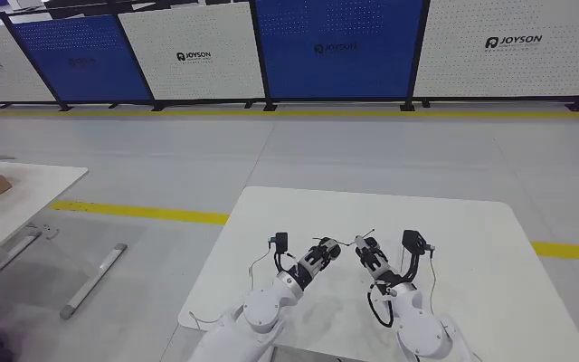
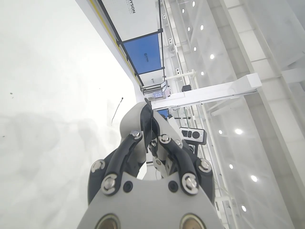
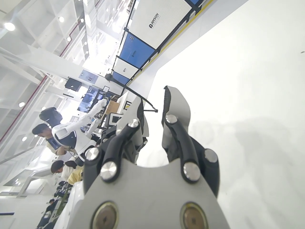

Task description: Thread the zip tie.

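A thin black zip tie hangs above the white table between my two grippers. My left gripper is shut on the zip tie; the strip runs edge-on between its pads, and a free length shows farther off. My right gripper stands close beside it, fingers apart. In the right wrist view a curved stretch of the zip tie ends in the gap between the open fingers of the right gripper; I cannot tell whether it touches a pad.
Both grippers hover near the table's middle, toward its front. The table's far edge gives onto grey floor with a yellow line. A second table stands at the left. Blue and white panels close off the back.
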Tool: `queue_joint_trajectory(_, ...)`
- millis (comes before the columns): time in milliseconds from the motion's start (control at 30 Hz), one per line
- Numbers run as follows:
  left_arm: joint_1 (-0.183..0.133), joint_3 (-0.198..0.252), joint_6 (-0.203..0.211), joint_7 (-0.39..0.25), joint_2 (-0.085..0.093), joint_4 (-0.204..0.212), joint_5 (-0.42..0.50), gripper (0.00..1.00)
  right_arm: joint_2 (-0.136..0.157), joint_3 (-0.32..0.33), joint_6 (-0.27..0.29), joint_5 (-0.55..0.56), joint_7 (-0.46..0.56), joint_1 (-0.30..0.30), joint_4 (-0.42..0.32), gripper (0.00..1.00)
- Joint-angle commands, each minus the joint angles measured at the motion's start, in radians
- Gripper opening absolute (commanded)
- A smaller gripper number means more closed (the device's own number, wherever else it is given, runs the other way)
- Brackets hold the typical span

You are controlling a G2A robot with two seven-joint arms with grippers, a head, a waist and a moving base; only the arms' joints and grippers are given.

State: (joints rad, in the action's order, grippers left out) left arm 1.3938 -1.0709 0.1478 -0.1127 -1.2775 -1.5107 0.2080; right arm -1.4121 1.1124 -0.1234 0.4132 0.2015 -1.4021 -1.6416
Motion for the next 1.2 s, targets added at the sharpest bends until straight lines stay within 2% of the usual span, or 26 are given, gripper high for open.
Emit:
queue_joint_trajectory(0, 0.001, 0.0, 0.001, 0.0, 0.0, 0.0, 0.0, 0.0, 0.0, 0.001, 0.0, 0.0, 0.0, -0.001, -0.002, 0.19)
queue_joint_trajectory(33, 0.001, 0.001, 0.001, -0.001, 0.0, 0.0, 0.0, 0.0, 0.0, 0.001, 0.0, 0.001, 0.0, -0.001, -0.002, 0.14)
queue_joint_trajectory(67, 0.002, 0.001, 0.002, -0.002, 0.0, 0.0, 0.001, 0.0, 0.001, 0.001, -0.001, 0.002, 0.0, -0.001, -0.002, 0.02)
queue_joint_trajectory(100, 0.002, 0.001, 0.002, -0.003, -0.001, 0.0, 0.003, 0.0, 0.001, 0.001, -0.002, 0.002, 0.0, -0.001, -0.001, 0.0)
queue_joint_trajectory(500, 0.01, -0.003, 0.01, -0.011, 0.0, -0.012, 0.002, 0.0, 0.0, -0.004, 0.004, -0.004, 0.006, 0.003, 0.006, 0.0)
queue_joint_trajectory(867, 0.009, -0.002, -0.004, -0.024, 0.002, -0.011, -0.033, 0.0, 0.0, -0.009, -0.003, -0.004, 0.0, 0.002, 0.007, 0.0)
queue_joint_trajectory(1000, 0.007, -0.005, -0.006, -0.025, 0.003, -0.011, -0.029, 0.12, -0.001, -0.01, -0.004, -0.005, -0.002, 0.003, 0.009, 0.0)
queue_joint_trajectory(1167, 0.008, -0.009, -0.004, -0.025, 0.003, -0.012, -0.029, 0.1, -0.001, -0.013, -0.007, -0.002, 0.0, 0.007, 0.01, 0.0)
